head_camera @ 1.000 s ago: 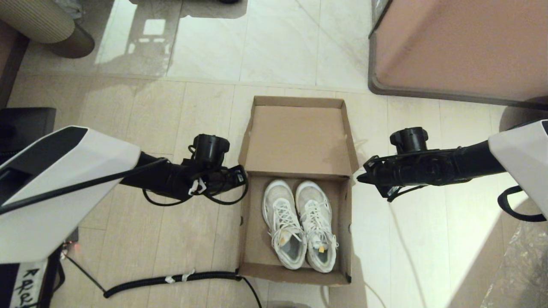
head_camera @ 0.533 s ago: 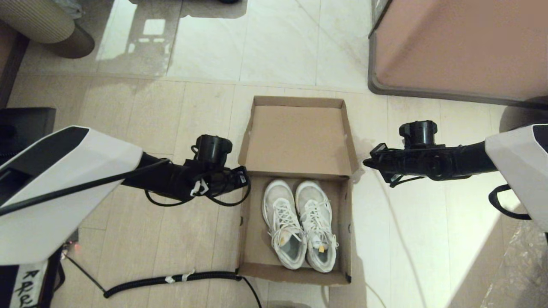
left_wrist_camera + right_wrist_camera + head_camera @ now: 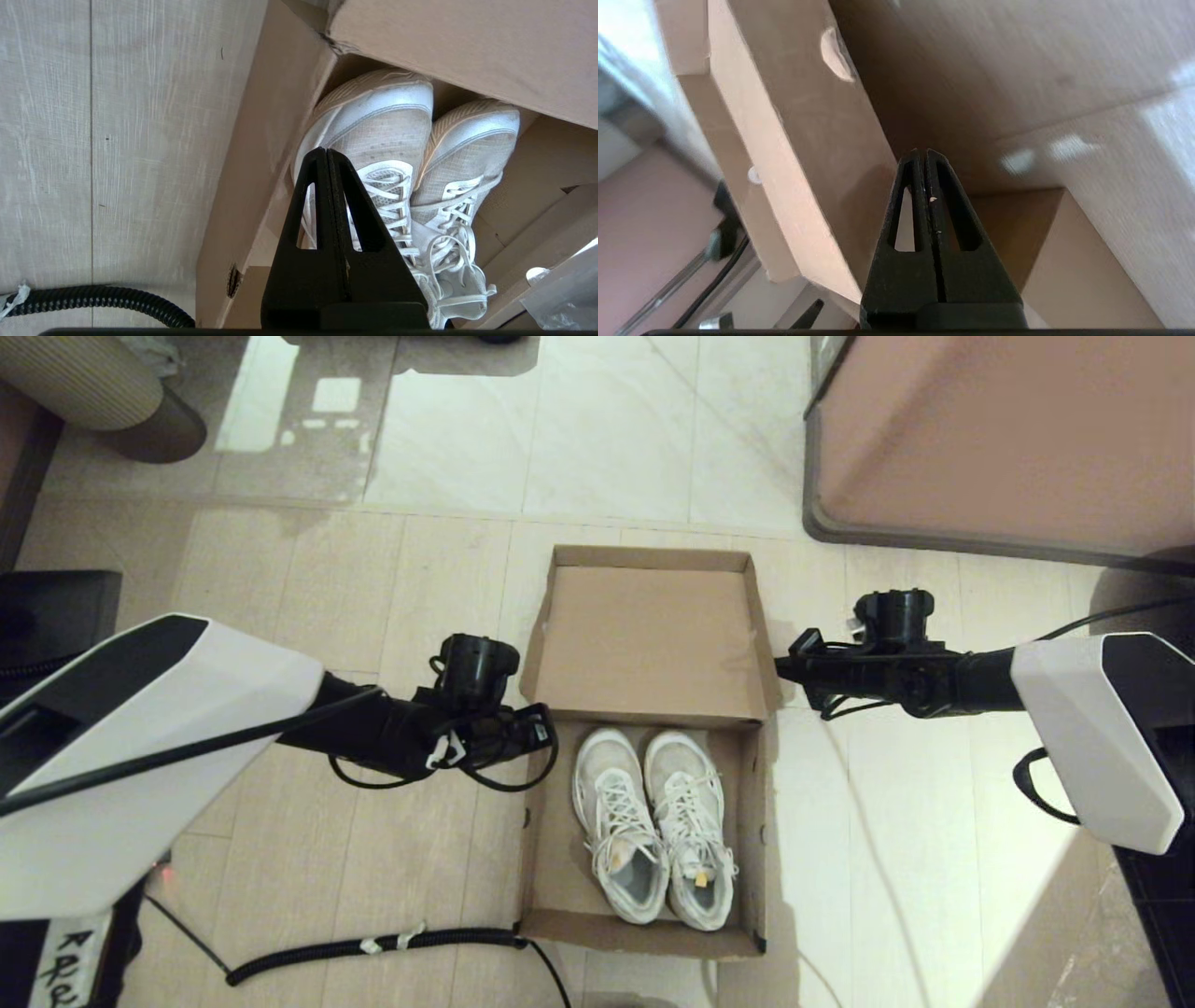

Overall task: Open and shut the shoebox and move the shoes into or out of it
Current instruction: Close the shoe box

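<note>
The shoebox sits on the floor with its lid swung back. The shoes lie side by side inside it. The left tool hangs just over the box's left wall, fingers pressed together, holding nothing. The right tool is at the lid's right edge, also closed and empty. A black hose runs along the floor by the box's near left corner.

shoebox top unobstructed (lid open)
</note>
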